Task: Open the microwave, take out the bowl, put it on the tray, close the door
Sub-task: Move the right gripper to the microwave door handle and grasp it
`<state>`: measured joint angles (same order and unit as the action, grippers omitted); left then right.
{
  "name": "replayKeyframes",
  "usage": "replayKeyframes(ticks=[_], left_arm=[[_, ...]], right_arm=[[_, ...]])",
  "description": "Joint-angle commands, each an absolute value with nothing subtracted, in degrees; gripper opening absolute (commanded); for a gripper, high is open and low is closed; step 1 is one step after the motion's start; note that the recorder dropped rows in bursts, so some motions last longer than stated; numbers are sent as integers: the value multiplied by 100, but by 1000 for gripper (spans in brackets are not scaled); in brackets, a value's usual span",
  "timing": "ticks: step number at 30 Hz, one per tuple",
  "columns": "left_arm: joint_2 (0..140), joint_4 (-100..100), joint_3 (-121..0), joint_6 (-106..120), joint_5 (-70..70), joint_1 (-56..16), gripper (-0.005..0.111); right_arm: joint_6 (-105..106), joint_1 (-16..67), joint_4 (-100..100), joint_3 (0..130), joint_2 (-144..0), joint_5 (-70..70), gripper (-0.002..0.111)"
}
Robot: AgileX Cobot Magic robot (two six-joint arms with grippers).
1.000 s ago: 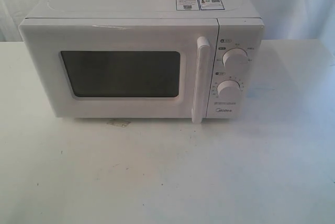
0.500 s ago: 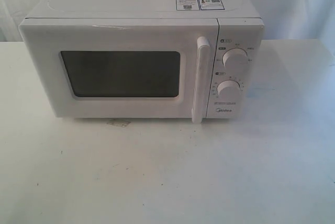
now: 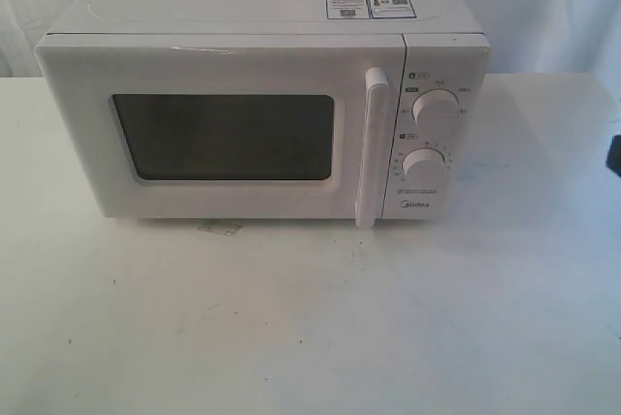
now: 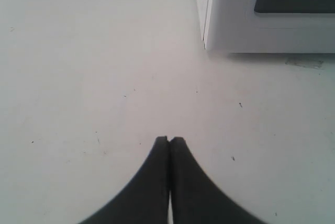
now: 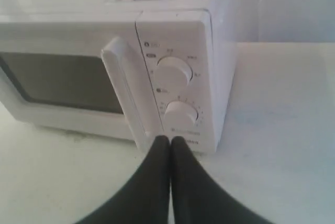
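Observation:
The white microwave (image 3: 262, 114) stands on the white table, its door (image 3: 223, 134) closed, with the tall bar handle (image 3: 372, 148) beside two round knobs (image 3: 435, 110). Nothing shows through the dark window, so the bowl is hidden. No tray is in view. My right gripper (image 5: 170, 139) is shut and empty, in front of the handle (image 5: 125, 90) and control panel (image 5: 178, 93), some way off. A dark bit of that arm (image 3: 614, 155) shows at the exterior view's right edge. My left gripper (image 4: 169, 139) is shut and empty over bare table, near the microwave's left front corner (image 4: 207, 35).
A white backdrop hangs behind the microwave. A small patch of tape or a stain (image 3: 219, 228) lies on the table just in front of the door. The table (image 3: 310, 328) stretches wide before the microwave.
A dark part of the right arm has come into the exterior view at its right edge. The microwave has not moved.

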<state>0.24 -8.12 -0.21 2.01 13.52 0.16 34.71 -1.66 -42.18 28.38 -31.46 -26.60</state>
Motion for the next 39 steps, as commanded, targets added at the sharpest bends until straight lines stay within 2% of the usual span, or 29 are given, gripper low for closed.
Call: replayKeyframes(ticks=[1,6,11,15,18,21,26,31,34,35,36,37,39], left_arm=[[0,-846,0,175,1328,-14,0],[0,-846,0,175,1328,-14,0],[0,-846,0,175,1328,-14,0],[0,-846,0,175,1328,-14,0],[0,-846,0,175,1328,-14,0],[0,-846,0,175,1328,-14,0],[0,-846,0,175,1328,-14,0],[0,-846,0,175,1328,-14,0],[0,-846,0,175,1328,-14,0],[0,-846,0,175,1328,-14,0],[0,-846,0,175,1328,-14,0],[0,-846,0,175,1328,-14,0],[0,-846,0,175,1328,-14,0]], right_arm=[[3943,-176,-4471,2866,-3877,-2773,0],[5026,-176,-5396,2866,-4770,-2688,0],[7876,-176,-7383,2866,-5570,-3118,0],[10488,-176,-9027,2866,-6179,-4106,0],[12108,-176,-9629,2866,-6576,-5409,0],[12285,-176,-9809,2944,-6896,-5784,0],[12285,-176,-9995,3241,-7403,-4496,0],[12285,-176,-9995,3688,-7713,-4549,1],[12285,-176,-9995,3836,-7753,-4629,30],[12285,-176,-9995,3880,-7753,-4619,48],[12285,-176,-9995,3877,-7753,-4619,55],[12285,-176,-9995,3886,-7753,-4619,62],[12285,-176,-9995,3886,-7763,-4619,60]])
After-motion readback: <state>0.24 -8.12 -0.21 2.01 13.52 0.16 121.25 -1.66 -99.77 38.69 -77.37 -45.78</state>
